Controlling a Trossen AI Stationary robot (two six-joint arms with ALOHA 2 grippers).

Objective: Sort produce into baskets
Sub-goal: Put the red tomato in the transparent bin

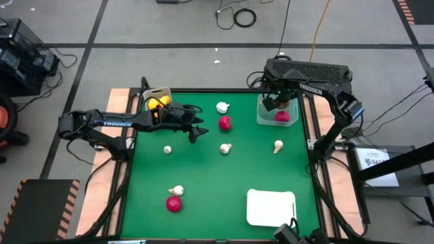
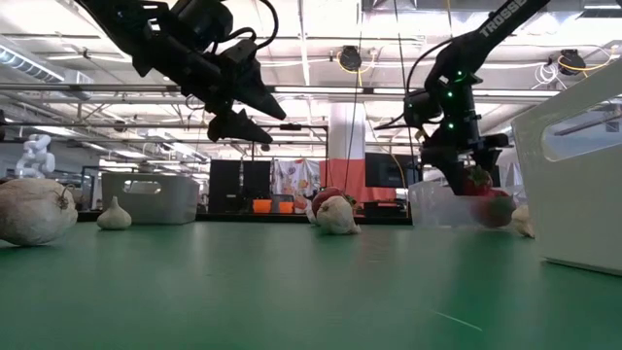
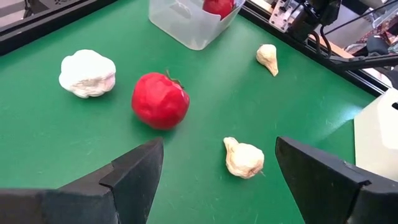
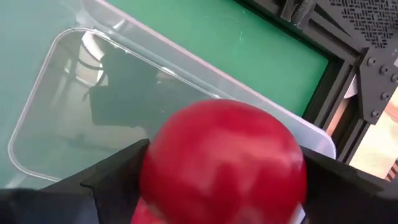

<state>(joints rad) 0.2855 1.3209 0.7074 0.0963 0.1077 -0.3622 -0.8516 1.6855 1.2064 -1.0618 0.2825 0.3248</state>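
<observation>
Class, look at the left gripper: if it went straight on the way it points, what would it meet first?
Probably the garlic bulb between its open fingers, or the red fruit beside it; depth is unclear.

Overhead, table-level and two close wrist cameras share the green table (image 1: 203, 169).

White tray (image 2: 581, 175) cut by frame edge

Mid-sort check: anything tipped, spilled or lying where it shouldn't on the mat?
Nothing stands out. The clear bin, yellow-fruit bin and white tray sit upright and the rest is just unsorted: two red fruits and five garlic bulbs loose on the mat. The right hand has a red fruit between its fingers over the clear bin.
</observation>
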